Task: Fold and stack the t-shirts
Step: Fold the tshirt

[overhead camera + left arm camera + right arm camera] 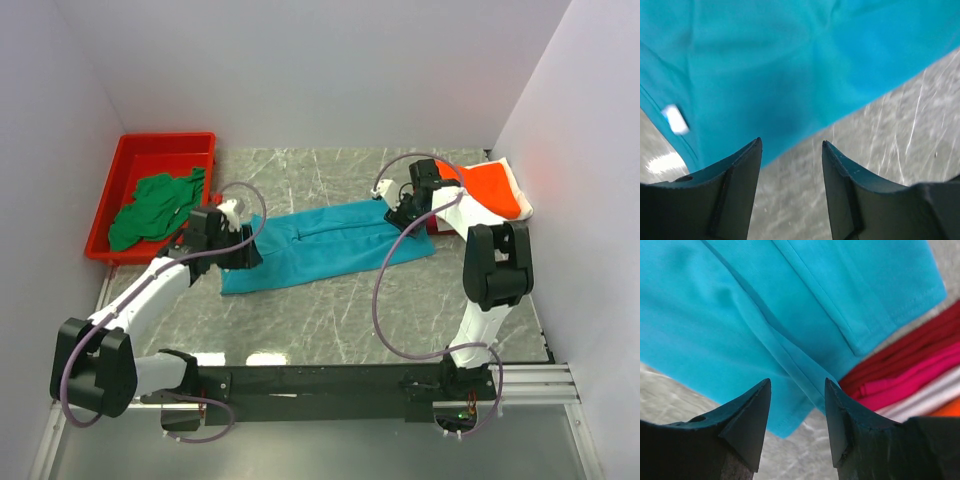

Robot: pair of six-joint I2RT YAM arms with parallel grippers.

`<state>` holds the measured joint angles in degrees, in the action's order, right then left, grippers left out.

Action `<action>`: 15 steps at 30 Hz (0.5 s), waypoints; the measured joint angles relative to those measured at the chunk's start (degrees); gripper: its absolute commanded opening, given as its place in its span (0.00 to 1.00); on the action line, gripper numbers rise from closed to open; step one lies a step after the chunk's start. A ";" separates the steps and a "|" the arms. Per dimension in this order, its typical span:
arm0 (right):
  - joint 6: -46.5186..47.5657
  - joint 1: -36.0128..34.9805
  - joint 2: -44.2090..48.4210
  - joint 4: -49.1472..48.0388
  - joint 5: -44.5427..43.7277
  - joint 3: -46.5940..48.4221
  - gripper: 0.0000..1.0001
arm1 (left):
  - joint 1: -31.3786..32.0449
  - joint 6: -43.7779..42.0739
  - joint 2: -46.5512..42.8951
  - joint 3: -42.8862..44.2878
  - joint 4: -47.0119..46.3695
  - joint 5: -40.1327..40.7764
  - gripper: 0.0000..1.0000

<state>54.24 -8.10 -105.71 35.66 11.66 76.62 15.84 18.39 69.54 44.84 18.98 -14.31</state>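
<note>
A teal t-shirt, folded into a long strip, lies flat across the table's middle. My left gripper hovers at its left end, open and holding nothing. In the left wrist view the gripper is over the cloth's edge, with bare table between the fingers. My right gripper is at the strip's right end, also open and empty, above a teal corner. A folded stack sits just beyond, orange on top, with magenta and white layers. A dark green t-shirt lies crumpled in the bin.
The red plastic bin stands at the back left. White walls close the table in at the back and on both sides. A small white label shows on the teal cloth near its left end.
</note>
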 measured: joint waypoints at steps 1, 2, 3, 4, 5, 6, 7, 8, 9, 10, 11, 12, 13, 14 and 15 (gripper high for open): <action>0.04 0.00 -0.20 -0.02 -0.90 0.00 0.54 | 0.00 0.87 0.00 -1.49 0.57 -0.48 0.56; 0.04 0.00 -0.35 -0.09 -1.88 0.04 0.53 | 0.00 1.16 0.00 -2.05 0.90 -0.85 0.56; 0.04 0.00 -0.57 -0.04 -2.71 0.22 0.52 | 0.00 1.53 0.00 -2.21 1.03 -1.01 0.56; 0.07 0.00 -0.79 -0.17 -3.50 0.42 0.51 | 0.02 1.92 0.00 -2.21 0.72 -1.16 0.56; 0.07 0.00 -1.09 -0.13 -4.17 0.70 0.46 | 0.07 2.12 -0.07 -2.19 0.33 -1.33 0.56; 0.26 0.00 -1.51 -0.13 -4.92 1.16 0.43 | 0.07 2.29 -0.09 -2.19 0.00 -1.40 0.56; 0.31 0.00 -2.12 -0.22 -5.38 1.66 0.38 | 0.07 2.32 -0.09 -2.19 -0.15 -1.42 0.56; 0.28 0.00 -2.84 -0.15 -5.95 2.34 0.28 | 0.07 2.34 -0.09 -2.19 -0.26 -1.44 0.56; 0.37 0.00 -3.58 -0.11 -6.32 3.06 0.23 | 0.07 2.34 -0.11 -2.19 -0.37 -1.51 0.56; 0.39 0.00 -4.44 -0.24 -6.58 3.67 0.19 | 0.07 2.34 -0.17 -2.19 -0.46 -1.51 0.56; 0.26 0.00 -5.22 -0.26 -6.82 4.13 0.13 | 0.07 2.36 -0.20 -2.19 -0.57 -1.51 0.56; 0.22 0.00 -5.88 -0.33 -7.15 4.48 0.12 | 0.07 2.36 -0.28 -2.19 -0.68 -1.53 0.56; 0.00 0.00 -6.32 -0.28 -7.34 4.79 0.12 | 0.07 2.34 -0.31 -2.19 -0.74 -1.53 0.56; -0.37 0.00 -7.04 -0.33 -7.65 5.35 0.11 | 0.07 2.34 -0.37 -2.19 -0.74 -1.53 0.56; -0.72 0.00 -7.50 -0.42 -7.76 5.84 0.12 | 0.07 2.36 -0.39 -2.19 -0.74 -1.53 0.56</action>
<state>53.52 -8.10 -113.21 35.24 3.90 82.46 15.90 20.75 69.14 42.65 18.24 -15.84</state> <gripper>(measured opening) 0.117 0.557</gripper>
